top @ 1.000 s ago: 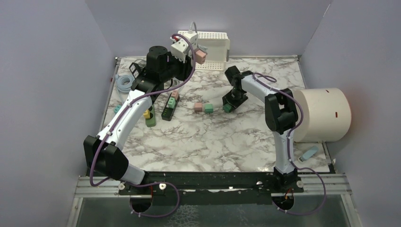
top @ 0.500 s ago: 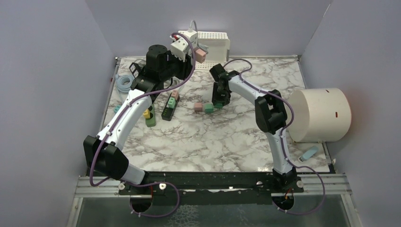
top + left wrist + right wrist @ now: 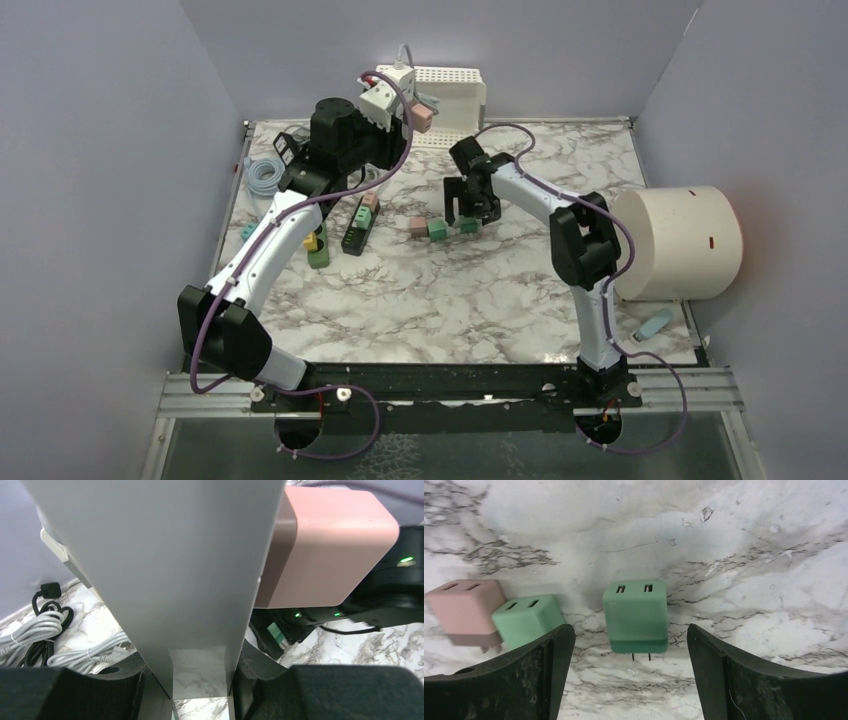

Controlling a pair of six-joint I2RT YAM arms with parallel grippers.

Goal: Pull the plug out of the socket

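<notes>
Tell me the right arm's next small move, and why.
Probably close the right gripper on the green cube plug. Its jaws stand open around the green cube plug, which lies on the marble untouched, while the pink one sits plugged into the white socket block clamped in the left gripper.

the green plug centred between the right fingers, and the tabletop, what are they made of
Green plug: looks like matte moulded plastic, smooth rounded edges, with thin dark metal-looking prongs. Tabletop: marble-patterned, grey veins on white; real stone or a printed laminate cannot be told.
</notes>
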